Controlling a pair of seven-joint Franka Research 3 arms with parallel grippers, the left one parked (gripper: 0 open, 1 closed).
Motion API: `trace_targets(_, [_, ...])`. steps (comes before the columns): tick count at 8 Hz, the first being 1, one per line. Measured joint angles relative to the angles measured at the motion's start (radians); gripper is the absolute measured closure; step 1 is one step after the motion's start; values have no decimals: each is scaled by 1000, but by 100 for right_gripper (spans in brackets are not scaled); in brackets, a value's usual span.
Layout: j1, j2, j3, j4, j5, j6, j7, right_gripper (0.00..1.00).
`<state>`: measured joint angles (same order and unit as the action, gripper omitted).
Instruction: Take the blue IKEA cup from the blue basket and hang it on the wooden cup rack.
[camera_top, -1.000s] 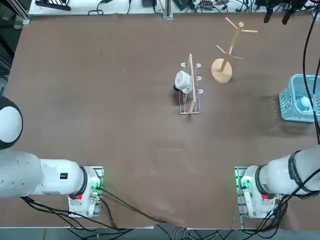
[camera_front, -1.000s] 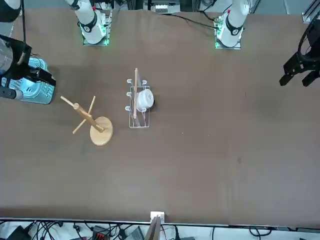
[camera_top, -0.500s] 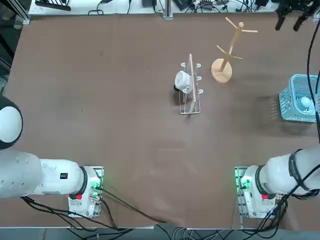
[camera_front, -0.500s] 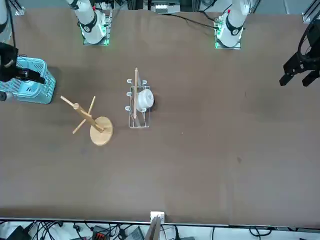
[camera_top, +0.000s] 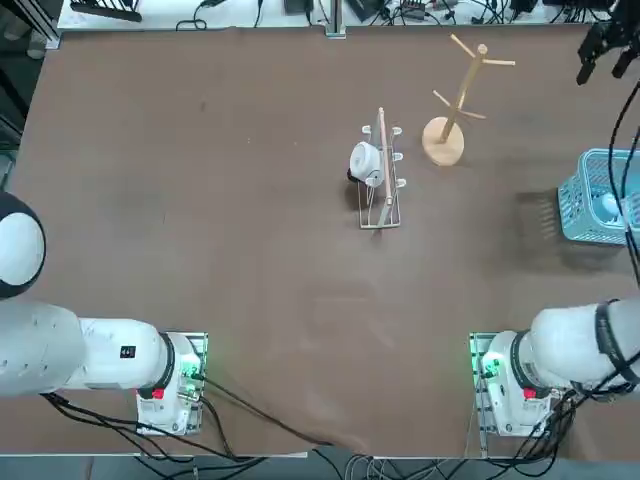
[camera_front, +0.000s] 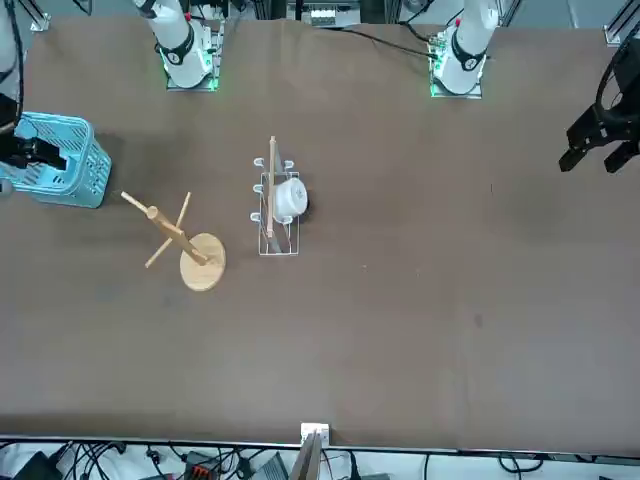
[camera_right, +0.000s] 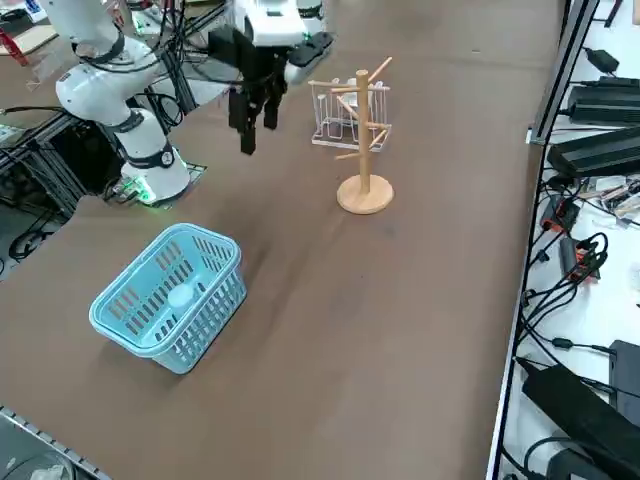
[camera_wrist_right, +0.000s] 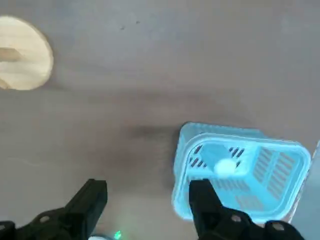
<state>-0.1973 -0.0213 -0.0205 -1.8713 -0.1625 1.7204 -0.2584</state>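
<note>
From above, the cup (camera_top: 609, 207) lay inside the basket (camera_top: 593, 222) at the right of the bench (camera_top: 300, 290), so the lift, the carry and the hanging all remained to be done. The rack (camera_top: 444, 141) bore no cup; its turned disc, slim pole and round pegs were of pale, smooth wood. Beside it stood a white wire rack (camera_top: 380, 219) with a mug (camera_top: 366, 162) on it. In the front view the black hand was partly over the basket's area at the picture's left, and the rack's pegs splayed out at angles, all bare. From the right side, the hand (camera_right: 257, 118) hung above the bench with its two fingers spread and nothing between them. The basket there was a rounded rectangle of light blue plastic, its walls and floor pierced by slots, and the cup showed in it as a smooth, pale round shape. The wrist view showed the fingers wide apart, one tip overlapping the basket's edge in the picture; the job seemed barely begun, the approach to the cup being the step in hand.
</note>
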Motion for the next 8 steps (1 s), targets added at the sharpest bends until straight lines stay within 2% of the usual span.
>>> trace_targets(1, [-51,-41,-10,-110,-1,109,-105,0])
trace_targets(2, [-108,-65,-36,-210,0,216,-221,0])
trace_targets(3, [-150,-74,-82,-286,0,302,-327,0])
trace_targets(5, [-168,-74,-169,-370,6,388,-458,0])
trace_targets(8, [-170,-45,-251,-449,13,518,-558,0])
